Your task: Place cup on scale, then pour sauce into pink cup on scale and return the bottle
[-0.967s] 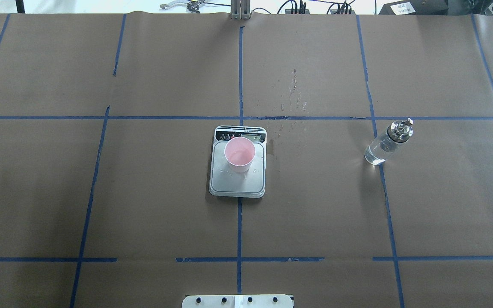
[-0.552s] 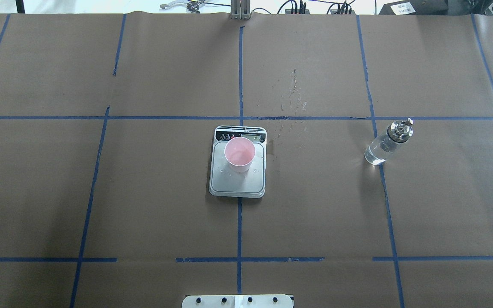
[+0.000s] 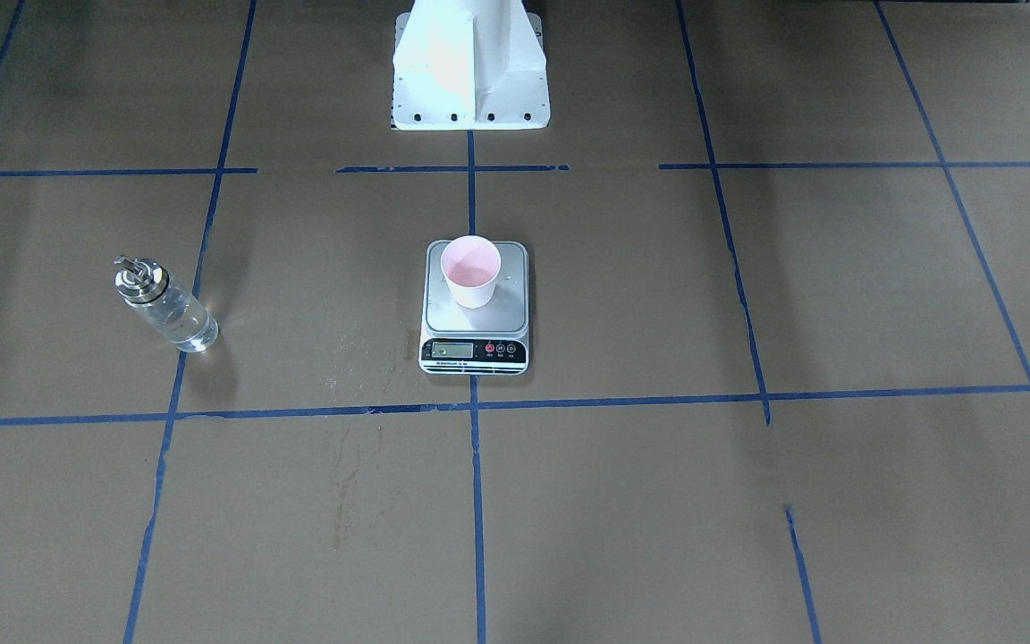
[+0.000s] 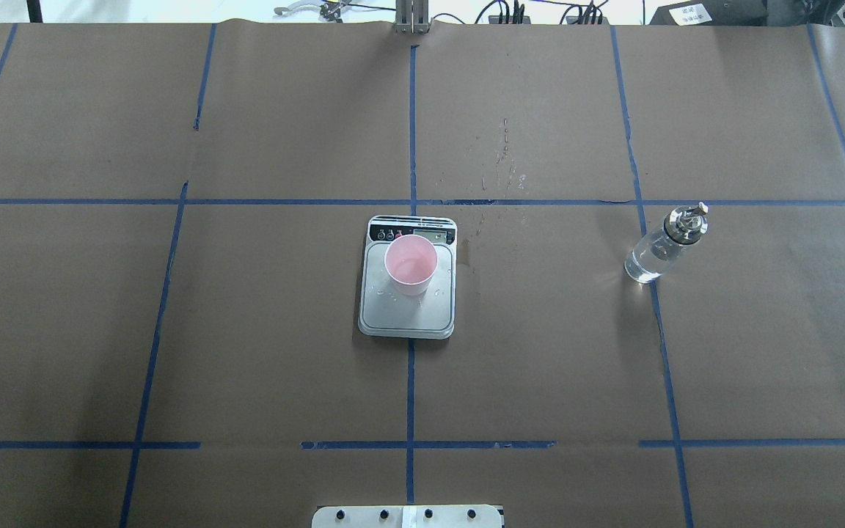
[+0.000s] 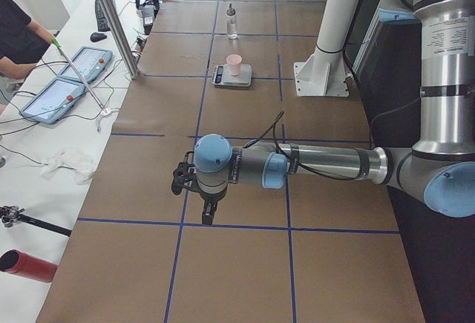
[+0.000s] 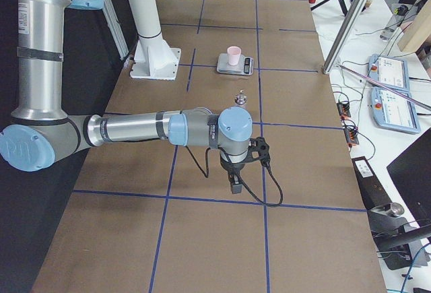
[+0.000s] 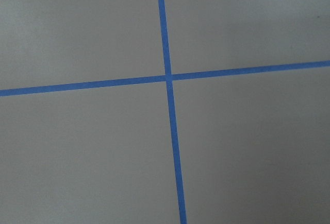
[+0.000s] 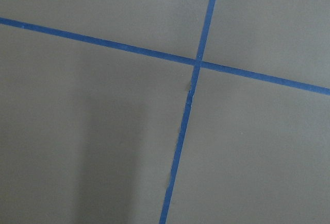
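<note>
The pink cup (image 4: 411, 265) stands upright on the scale (image 4: 408, 315) at the table's middle; both also show in the front-facing view, cup (image 3: 471, 271) and scale (image 3: 477, 322). The clear glass bottle (image 4: 663, 246) with silver cap stands upright on the table to the right, free of any gripper, with clear sauce inside. My left gripper (image 5: 209, 213) shows only in the exterior left view, far from the scale. My right gripper (image 6: 234, 185) shows only in the exterior right view, nearer the camera than the bottle (image 6: 239, 98). I cannot tell whether either is open or shut.
Brown paper with blue tape lines (image 4: 411, 381) covers the table. Small wet marks (image 4: 499, 165) lie behind and right of the scale. The robot base (image 3: 468, 67) stands at the near edge. Both wrist views show only paper and tape crossings (image 7: 168, 76).
</note>
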Available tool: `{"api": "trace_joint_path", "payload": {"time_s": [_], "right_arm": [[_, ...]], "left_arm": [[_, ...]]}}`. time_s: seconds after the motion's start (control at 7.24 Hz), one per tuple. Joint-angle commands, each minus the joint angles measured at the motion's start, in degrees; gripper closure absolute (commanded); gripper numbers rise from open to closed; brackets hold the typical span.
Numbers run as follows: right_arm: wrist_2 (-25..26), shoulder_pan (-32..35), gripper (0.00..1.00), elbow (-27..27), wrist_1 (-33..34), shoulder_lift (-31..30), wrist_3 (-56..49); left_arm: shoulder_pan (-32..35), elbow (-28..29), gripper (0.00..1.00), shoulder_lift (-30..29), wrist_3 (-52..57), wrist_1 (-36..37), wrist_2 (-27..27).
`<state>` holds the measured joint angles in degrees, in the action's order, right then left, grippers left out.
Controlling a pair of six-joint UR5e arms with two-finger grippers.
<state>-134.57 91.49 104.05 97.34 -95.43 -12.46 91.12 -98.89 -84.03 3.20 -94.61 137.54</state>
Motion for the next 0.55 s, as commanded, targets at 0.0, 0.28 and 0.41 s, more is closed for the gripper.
{"api": "trace_joint_path", "payload": {"time_s": [0.0, 0.28, 0.41], "right_arm": [[0.6, -2.5, 0.00, -0.3, 0.5, 1.4, 0.1], [1.3, -3.3, 0.00, -0.3, 0.1, 1.4, 0.2], [1.7, -3.4, 0.00, -0.5, 0.1, 1.3, 0.1]], "left_arm": [[0.1, 0.9, 0.00, 0.3, -0.6, -0.2, -8.8], [0.1, -0.4, 0.00, -2.3, -0.8, 8.6, -8.1], [0.0, -1.5, 0.00, -2.4, -0.8, 8.6, -6.8]]}}
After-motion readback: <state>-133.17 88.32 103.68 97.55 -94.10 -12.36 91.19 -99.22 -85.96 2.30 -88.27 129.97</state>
